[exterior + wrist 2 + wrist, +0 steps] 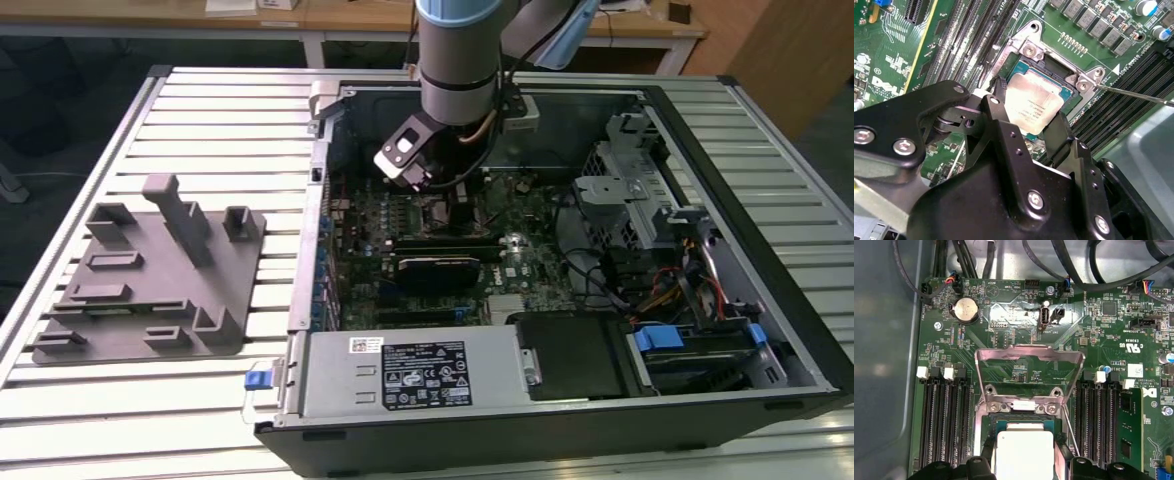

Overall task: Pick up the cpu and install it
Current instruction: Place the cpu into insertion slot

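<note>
Pincer clamped on cpu by opposite edges, keeping its lid clear, over socket with load plate swung open.

In your exterior view: open computer case lies on slatted surface; grey moulded fixture sits apart at exterior view's left. Silver power supply occupies case's near end. In first wrist view you see coin battery, black memory slots on green board.

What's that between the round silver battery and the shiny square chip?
In the first wrist view, the socket's hinged metal frame, flipped open, lies between the coin battery and the cpu.
</note>
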Robot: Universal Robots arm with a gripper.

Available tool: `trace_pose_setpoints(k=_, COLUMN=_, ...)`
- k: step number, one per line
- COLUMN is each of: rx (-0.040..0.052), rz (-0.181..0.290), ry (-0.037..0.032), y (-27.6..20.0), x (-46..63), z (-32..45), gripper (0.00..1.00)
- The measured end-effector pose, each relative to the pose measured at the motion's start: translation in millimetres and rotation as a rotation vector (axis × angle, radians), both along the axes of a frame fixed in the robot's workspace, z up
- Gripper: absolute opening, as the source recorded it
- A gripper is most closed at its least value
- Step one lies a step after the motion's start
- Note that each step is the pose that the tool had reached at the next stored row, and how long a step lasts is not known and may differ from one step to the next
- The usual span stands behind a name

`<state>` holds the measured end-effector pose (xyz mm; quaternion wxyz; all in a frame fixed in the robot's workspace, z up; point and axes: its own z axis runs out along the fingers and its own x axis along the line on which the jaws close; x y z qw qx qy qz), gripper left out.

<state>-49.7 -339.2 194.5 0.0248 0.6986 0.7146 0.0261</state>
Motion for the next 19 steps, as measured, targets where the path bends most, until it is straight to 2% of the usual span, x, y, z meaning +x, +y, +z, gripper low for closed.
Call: trace_pose_setpoints(k=19, rx=0.0016, rz=-0.015, ry=0.0000, y=1.9, x=-1.1, z=-2.7, gripper=0.54)
